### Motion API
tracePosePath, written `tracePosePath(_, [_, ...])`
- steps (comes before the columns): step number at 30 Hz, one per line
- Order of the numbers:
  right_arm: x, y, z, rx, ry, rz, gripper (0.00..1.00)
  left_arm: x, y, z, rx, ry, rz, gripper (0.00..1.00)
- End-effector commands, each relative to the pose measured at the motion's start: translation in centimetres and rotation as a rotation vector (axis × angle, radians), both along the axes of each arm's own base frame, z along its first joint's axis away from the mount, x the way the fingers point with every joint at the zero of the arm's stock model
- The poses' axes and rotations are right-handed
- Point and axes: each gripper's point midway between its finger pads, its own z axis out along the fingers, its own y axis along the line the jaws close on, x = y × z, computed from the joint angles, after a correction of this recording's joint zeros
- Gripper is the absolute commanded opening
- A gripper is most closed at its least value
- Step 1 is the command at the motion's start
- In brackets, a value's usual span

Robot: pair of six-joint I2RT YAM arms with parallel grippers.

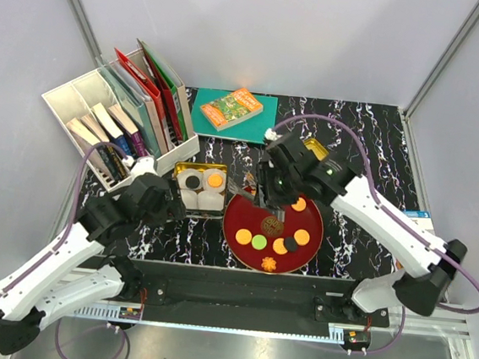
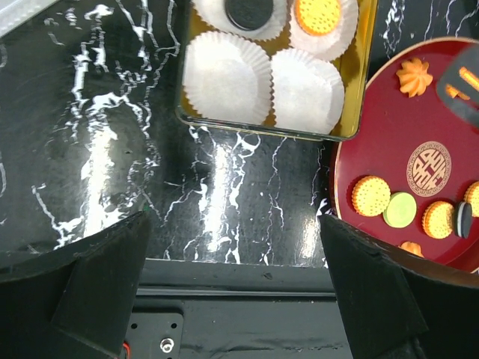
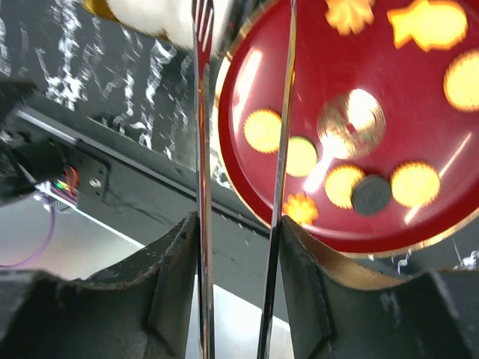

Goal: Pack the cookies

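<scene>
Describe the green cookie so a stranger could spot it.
Look at the big round red plate near the front edge of the black marbled table. Along its near side lies a row of small round cookies; the round green cookie is second from the left, the only green one there.

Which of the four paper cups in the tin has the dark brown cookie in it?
The back-left cup, away from the arms, with the dark cookie. The back-right cup holds an orange cookie; the two nearer cups are empty.
</scene>
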Motion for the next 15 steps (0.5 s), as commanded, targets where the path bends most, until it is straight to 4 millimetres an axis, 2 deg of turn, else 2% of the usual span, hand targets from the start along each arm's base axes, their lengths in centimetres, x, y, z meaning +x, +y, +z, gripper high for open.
tracePosePath(1, [-2.4,-2.6,-1.7,-0.028,0.052,-0.063,0.5,1.5,-2.3,0.9,-0.051,-0.034,-0.057,0.99])
tracePosePath(6, [-5.7,-4.4,-3.9,-0.038,0.116,-0.059,0.49,2.1,-3.2,0.5,-0.043,-0.01,-0.082,0.99])
tracePosePath(11, [-8.5,-3.9,-4.5,-0.017,0.166,-0.011,0.49,2.4,-3.7,0.2,-0.044,0.001,-0.091,0.99])
tracePosePath(15, [-9.3,-2.6,-4.5,-0.013,0.171,0.026,0.49,2.4,-4.2,0.0,-0.054,0.015,-0.096,0.99])
